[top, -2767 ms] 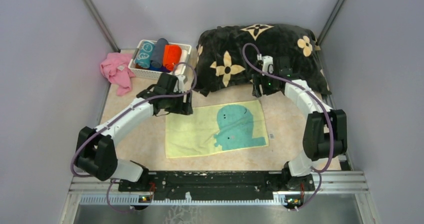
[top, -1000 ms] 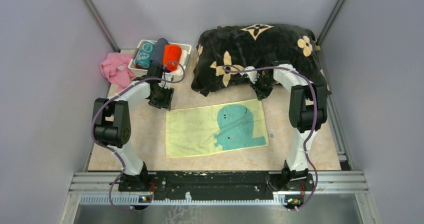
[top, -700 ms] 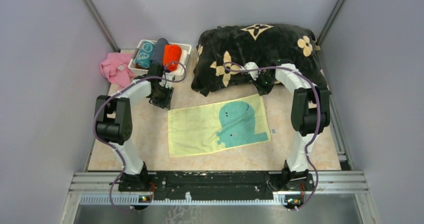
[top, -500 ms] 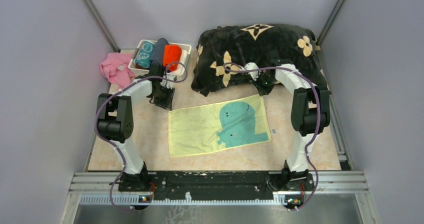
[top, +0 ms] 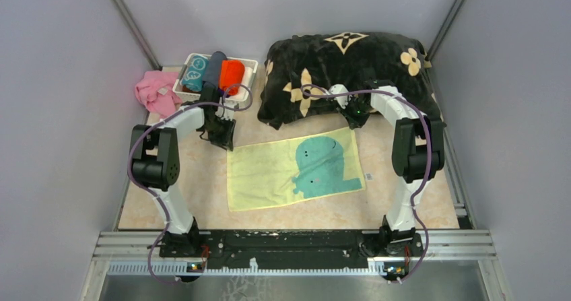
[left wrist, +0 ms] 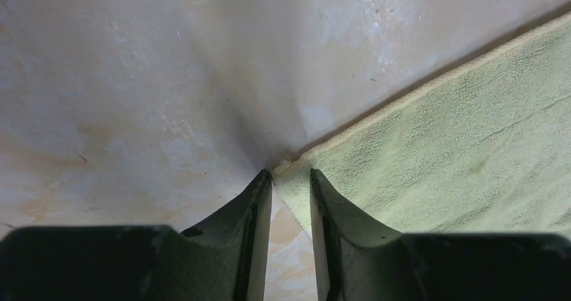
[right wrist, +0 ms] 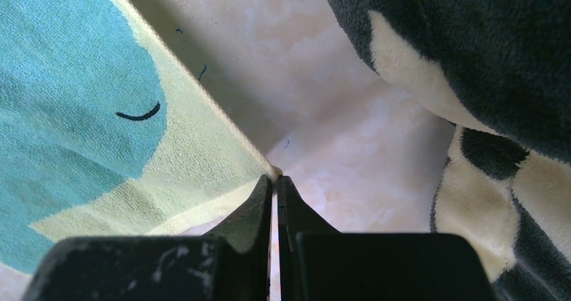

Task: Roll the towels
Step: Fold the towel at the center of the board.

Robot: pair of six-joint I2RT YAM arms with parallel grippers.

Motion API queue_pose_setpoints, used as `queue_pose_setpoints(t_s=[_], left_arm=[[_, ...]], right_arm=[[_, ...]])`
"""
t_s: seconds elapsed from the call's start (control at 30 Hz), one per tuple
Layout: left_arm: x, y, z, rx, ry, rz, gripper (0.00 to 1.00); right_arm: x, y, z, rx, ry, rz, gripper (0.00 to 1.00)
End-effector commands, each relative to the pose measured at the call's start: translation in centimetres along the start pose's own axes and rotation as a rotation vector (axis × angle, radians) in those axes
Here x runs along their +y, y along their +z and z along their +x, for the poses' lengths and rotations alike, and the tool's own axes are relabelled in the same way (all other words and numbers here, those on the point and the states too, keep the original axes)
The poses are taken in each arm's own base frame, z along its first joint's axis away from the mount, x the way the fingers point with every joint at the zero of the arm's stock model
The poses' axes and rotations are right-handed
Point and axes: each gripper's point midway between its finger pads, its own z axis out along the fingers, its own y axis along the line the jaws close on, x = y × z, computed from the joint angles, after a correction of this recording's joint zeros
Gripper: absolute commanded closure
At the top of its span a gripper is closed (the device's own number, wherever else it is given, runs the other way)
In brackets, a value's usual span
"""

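Observation:
A pale yellow towel [top: 262, 173] with a teal patch lies flat in the middle of the table. My left gripper [top: 225, 141] is at its far left corner. In the left wrist view the jaws [left wrist: 289, 174] stand a little apart, with the towel [left wrist: 458, 132] corner lying between the tips and bare table showing in the gap. My right gripper [top: 353, 122] is at the far right corner. It is shut [right wrist: 275, 178] and pinches the towel [right wrist: 81, 112] corner at its tips. A rolled teal towel [top: 195, 72] and an orange-red one [top: 231, 75] lie in a basket.
The white basket [top: 190, 99] stands at the far left and also holds a dark roll [top: 215, 69]. A pink cloth [top: 156, 93] lies crumpled to its left. The big black cushion [top: 350, 65] with cream flowers [right wrist: 471, 58] fills the far right, close behind my right gripper.
The yellow towel has slid and turned slightly to the right, pulled from its far right corner. My left gripper has crept to the towel's far left corner.

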Motion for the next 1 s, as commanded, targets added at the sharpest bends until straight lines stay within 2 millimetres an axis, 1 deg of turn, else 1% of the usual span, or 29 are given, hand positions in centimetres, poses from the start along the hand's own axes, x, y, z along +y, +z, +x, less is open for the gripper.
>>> queue_pose_setpoints(t_s=[0.0,0.1,0.2,0.33,0.43,0.53,0.63,0.73,0.83,0.87,0.93,0.97], left_arm=[[0.0,0.6,0.5,0.040,-0.002,0.023,0.71],[0.4,0.5,0.3,0.042,-0.004,0.001,0.84],[0.6,-0.2,-1.0,0.011,0.003,-0.007,0.99],[1.0,-2.2,-4.0,-0.086,0.038,-0.040,1.00],[1.5,-3.8,-6.5,-0.169,0.071,-0.081,1.00],[2.2,-5.4,-8.9,-0.246,0.103,-0.124,1.00],[2.8,-6.8,-10.6,-0.301,0.123,-0.153,1.00],[3.3,-7.7,-11.0,-0.328,0.128,-0.179,1.00],[3.6,-8.3,-10.8,-0.360,0.124,-0.193,1.00],[3.5,-8.6,-10.9,-0.379,0.127,-0.189,1.00],[3.0,-9.0,-10.8,-0.405,0.134,-0.174,1.00],[2.8,-9.2,-10.7,-0.412,0.134,-0.167,1.00]], right_arm=[[-0.6,-0.7,-0.9,-0.035,-0.006,0.029,1.00],[-0.4,-0.7,-1.1,-0.040,-0.010,0.028,1.00],[-0.4,-0.9,-1.4,-0.053,-0.012,0.030,1.00],[-1.1,-2.4,-2.8,-0.108,-0.024,0.078,1.00],[-2.2,-4.0,-3.8,-0.145,-0.038,0.151,1.00],[-3.4,-5.4,-4.1,-0.154,-0.044,0.227,1.00],[-4.5,-6.5,-4.0,-0.143,-0.040,0.299,1.00],[-5.0,-7.3,-3.7,-0.146,-0.035,0.352,1.00],[-4.7,-7.5,-3.5,-0.163,-0.029,0.372,1.00],[-4.6,-7.7,-3.5,-0.172,-0.026,0.376,1.00],[-4.0,-7.1,-3.3,-0.175,-0.013,0.358,1.00],[-3.8,-7.8,-3.3,-0.185,-0.013,0.374,1.00]])
